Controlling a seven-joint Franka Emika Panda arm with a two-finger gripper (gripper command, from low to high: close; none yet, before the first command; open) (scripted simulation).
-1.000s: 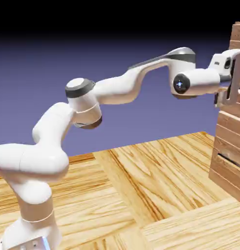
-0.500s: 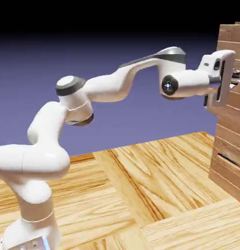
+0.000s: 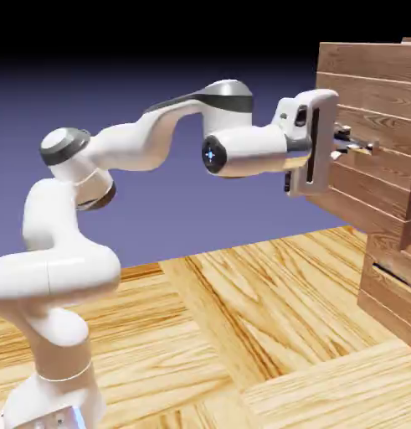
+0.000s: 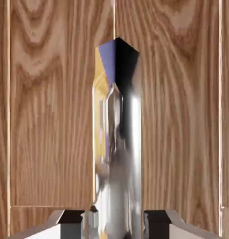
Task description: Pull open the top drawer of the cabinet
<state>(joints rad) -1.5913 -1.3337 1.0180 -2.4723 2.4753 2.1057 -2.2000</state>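
One second is making a large difference here: the top drawer [image 3: 372, 84], which was sitting flush at the picture's right edge, is now standing well out from the cabinet [image 3: 393, 285] toward the exterior view's left, overhanging the lower drawer front. The end effector [image 3: 352, 147], open a second ago, is now gripping with its fingers [image 4: 69, 219] pinched shut on the handle [image 4: 117, 140], the shiny metal bar filling the middle of the hand view between the two grey tips. The arm is folding back toward its base as it draws the drawer along. By my reading, the pull is well under way and the task is largely accomplished; whether the drawer is reaching its full travel I cannot tell. Below, the light wood floor [image 3: 242, 318] is lying bare of other things, and behind the arm the plain blue-violet backdrop [image 3: 200, 209] is shading to black at the top.
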